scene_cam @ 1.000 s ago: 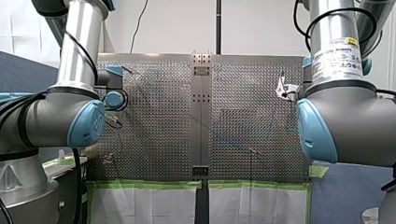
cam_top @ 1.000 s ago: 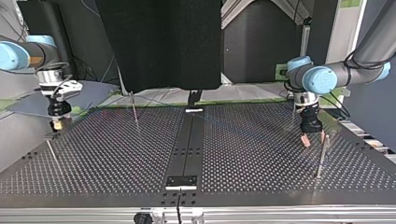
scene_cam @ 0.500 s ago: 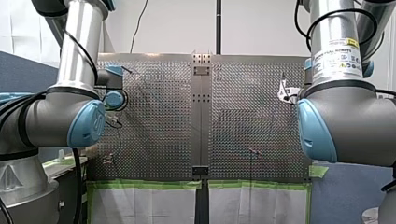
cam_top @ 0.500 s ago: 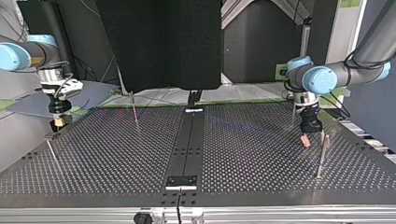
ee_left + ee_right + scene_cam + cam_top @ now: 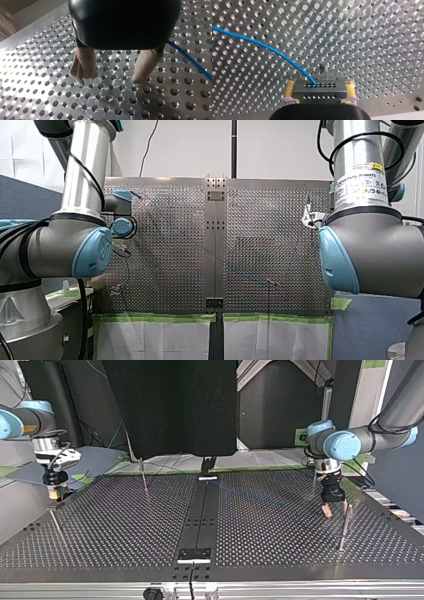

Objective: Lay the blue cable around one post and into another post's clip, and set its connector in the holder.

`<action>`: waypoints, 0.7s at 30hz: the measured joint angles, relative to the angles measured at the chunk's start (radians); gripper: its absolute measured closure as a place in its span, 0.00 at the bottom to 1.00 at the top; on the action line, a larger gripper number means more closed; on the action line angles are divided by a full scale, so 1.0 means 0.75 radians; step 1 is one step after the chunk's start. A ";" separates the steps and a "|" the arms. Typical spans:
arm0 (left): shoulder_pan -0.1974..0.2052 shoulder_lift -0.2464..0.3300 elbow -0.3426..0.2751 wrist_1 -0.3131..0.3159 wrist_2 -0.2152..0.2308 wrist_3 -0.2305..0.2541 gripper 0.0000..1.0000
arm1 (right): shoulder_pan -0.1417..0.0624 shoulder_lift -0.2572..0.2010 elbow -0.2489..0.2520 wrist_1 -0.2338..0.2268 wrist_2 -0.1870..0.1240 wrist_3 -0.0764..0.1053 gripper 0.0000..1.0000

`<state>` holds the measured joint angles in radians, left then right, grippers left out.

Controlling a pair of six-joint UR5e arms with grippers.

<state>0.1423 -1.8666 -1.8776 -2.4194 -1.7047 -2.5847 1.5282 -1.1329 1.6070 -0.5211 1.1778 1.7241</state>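
My right arm (image 5: 47, 444) almost still, top view

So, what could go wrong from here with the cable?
The blue cable passes beside my left gripper, not between its open fingers, so closing would probably miss it. A post stands close to that gripper in the top view; a sideways move might hit it. Tension in the cable could twist the connector in my right gripper.

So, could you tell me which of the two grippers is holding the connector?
My right gripper: it is shut on the metal connector that the blue cable enters. My left gripper is open and empty.
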 joint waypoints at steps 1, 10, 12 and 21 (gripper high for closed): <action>0.000 0.000 0.000 0.000 0.000 0.000 0.00 | -0.004 0.000 -0.004 0.005 0.000 0.000 0.98; -0.004 0.000 0.000 0.000 0.001 0.006 0.00 | -0.021 0.002 -0.036 0.033 0.002 0.004 0.98; -0.004 0.001 0.000 0.000 0.002 0.006 0.00 | -0.021 0.002 -0.039 0.036 0.002 0.004 0.98; -0.008 0.000 0.000 0.000 0.002 0.006 0.00 | -0.020 0.017 -0.112 0.102 0.002 -0.007 0.98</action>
<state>0.1367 -1.8663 -1.8772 -2.4195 -1.7034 -2.5798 1.5129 -1.1202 1.5227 -0.4444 1.1794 1.7190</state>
